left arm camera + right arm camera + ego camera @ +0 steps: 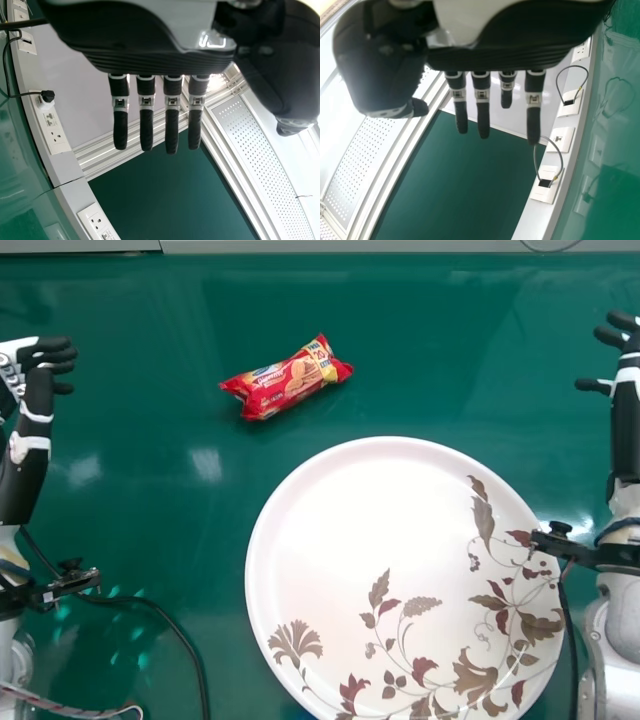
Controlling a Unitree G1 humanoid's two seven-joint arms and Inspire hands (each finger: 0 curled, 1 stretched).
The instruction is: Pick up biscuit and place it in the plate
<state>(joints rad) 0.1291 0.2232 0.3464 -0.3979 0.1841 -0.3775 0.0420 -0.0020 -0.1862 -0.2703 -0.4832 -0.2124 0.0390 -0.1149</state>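
Red wrapping encloses the biscuit (287, 380), which lies on the green tabletop (140, 500) beyond the far-left part of the plate (340, 530), well clear of its rim. The packet rests aslant, its right end farther away than its left. Near and right of centre, the big white plate is decorated with brown and maroon leaves and flowers, gathered mostly along its near and right parts; its nearest rim runs out of the head view.

At the far left the left hand (48, 344) is spread, its fingers straight with gaps between them and nothing pinched. Over at the far right the right hand (613, 337) is spread too, fingers extended and thumb held apart, likewise holding nothing. Both are well away from the biscuit.

A black bracket (575, 549) on the right forearm overlaps the plate's right rim in the head view. On the left, a black cable (165, 614) curves towards the near side. The left wrist view also takes in white wall sockets (55, 131) and a dark green panel (170, 195), with a perforated panel (255, 142) beside its pale frame
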